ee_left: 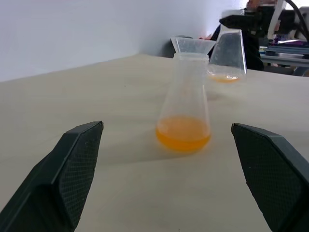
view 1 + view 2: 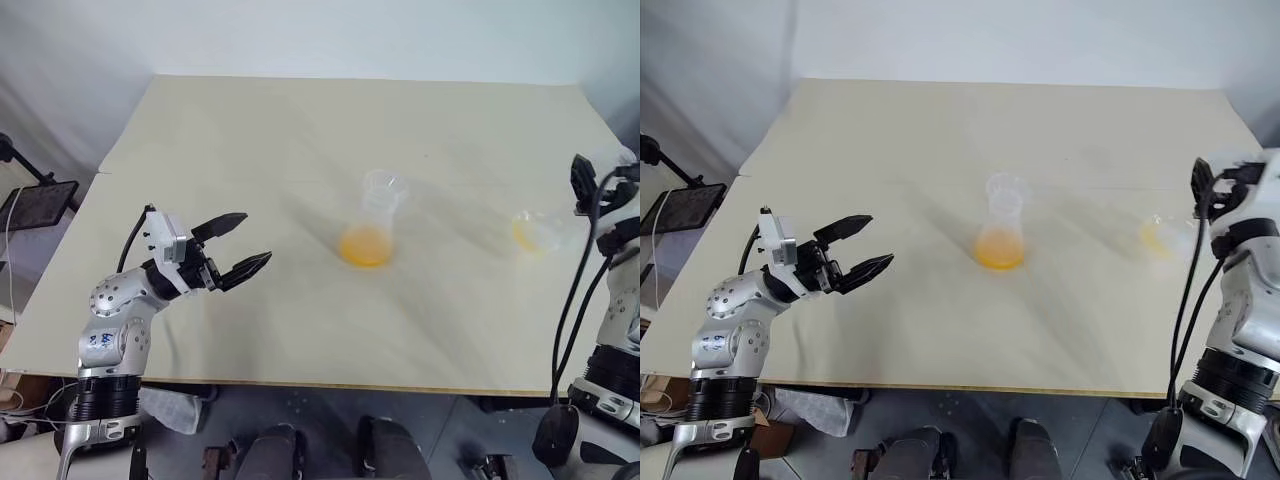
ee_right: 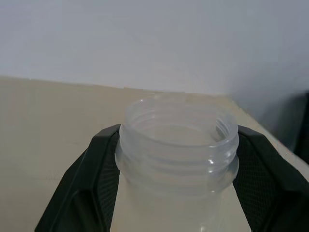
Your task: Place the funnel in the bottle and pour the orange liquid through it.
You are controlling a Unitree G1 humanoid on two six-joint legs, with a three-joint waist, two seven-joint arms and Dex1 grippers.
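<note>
Right wrist view has the right gripper (image 3: 176, 159) clamped on the threaded neck of a clear wide-mouthed vessel (image 3: 178, 145), one black finger on each side and both touching the plastic. The vessel stands upright in the grip with its mouth open, and a thin bit of orange sits at its bottom in the left wrist view. In the head views that arm sits way over at the table's right edge, kinda blurred.

The left gripper (image 2: 243, 247) has its jaws spread wide, holding nothing and touching nothing, hovering over the front-left part of the table (image 2: 300, 130) and pointing toward the middle.

Lots of room here: the tabletop is bare pale board all around the bottle, and both grippers are well apart from it.

The bottle (image 2: 370, 225) stands upright near the table's center, clear, narrow neck flaring to a wide base. The funnel (image 1: 193, 46) sits in its neck, flared rim just above the mouth and super hard to spot. The orange liquid (image 1: 183, 133) pools in the bottle's base as a shallow bright layer.
</note>
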